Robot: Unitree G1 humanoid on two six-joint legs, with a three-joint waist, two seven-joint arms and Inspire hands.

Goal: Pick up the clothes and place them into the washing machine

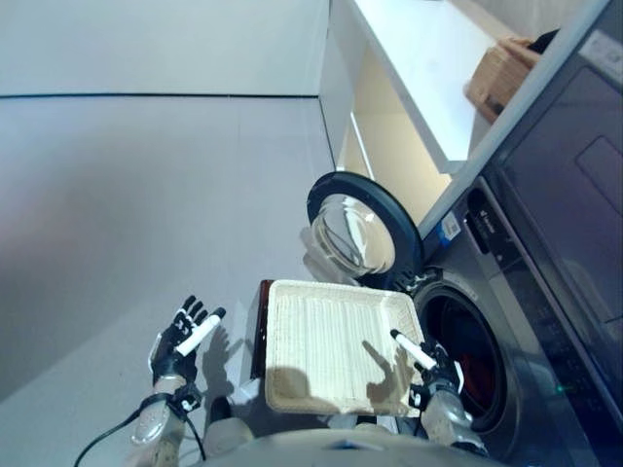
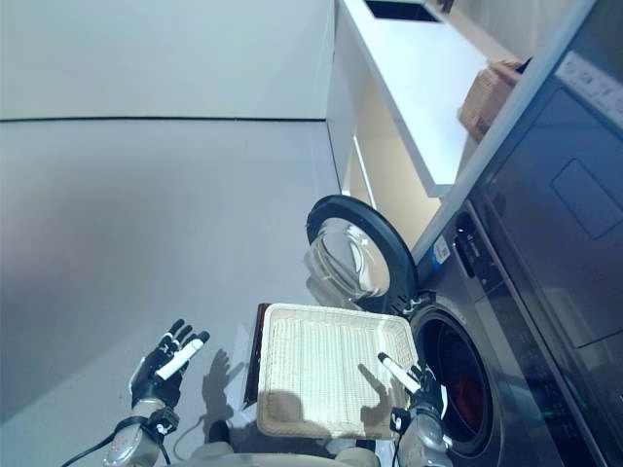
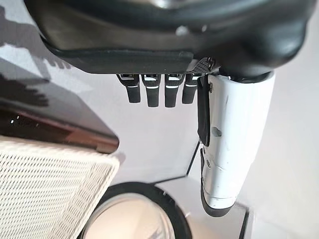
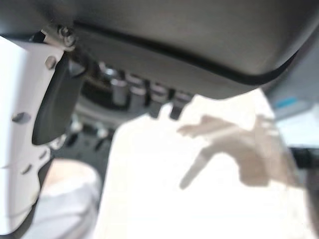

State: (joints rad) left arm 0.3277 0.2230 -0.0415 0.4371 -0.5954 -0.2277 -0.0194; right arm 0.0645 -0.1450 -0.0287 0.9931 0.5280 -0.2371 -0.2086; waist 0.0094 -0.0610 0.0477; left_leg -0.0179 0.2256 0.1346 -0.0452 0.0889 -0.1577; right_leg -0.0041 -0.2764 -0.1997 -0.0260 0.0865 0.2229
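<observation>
A shallow cream wicker basket (image 1: pixel 331 341) rests on a low dark brown box (image 1: pixel 260 331) beside the washing machine (image 1: pixel 526 321). I see no clothes in the basket. The machine's round door (image 1: pixel 358 232) stands open and red cloth (image 1: pixel 479 375) shows inside the drum. My left hand (image 1: pixel 180 341) is open, held over the floor left of the basket, empty. My right hand (image 1: pixel 433 370) is open over the basket's right edge, next to the drum opening, empty. The basket also shows in the left wrist view (image 3: pixel 45 194) and the right wrist view (image 4: pixel 199 189).
A white counter (image 1: pixel 438 78) runs along the right wall with a brown cardboard box (image 1: pixel 498 73) on it. A second dark appliance (image 1: pixel 574 175) sits above the washing machine. Grey floor (image 1: pixel 146 195) spreads to the left.
</observation>
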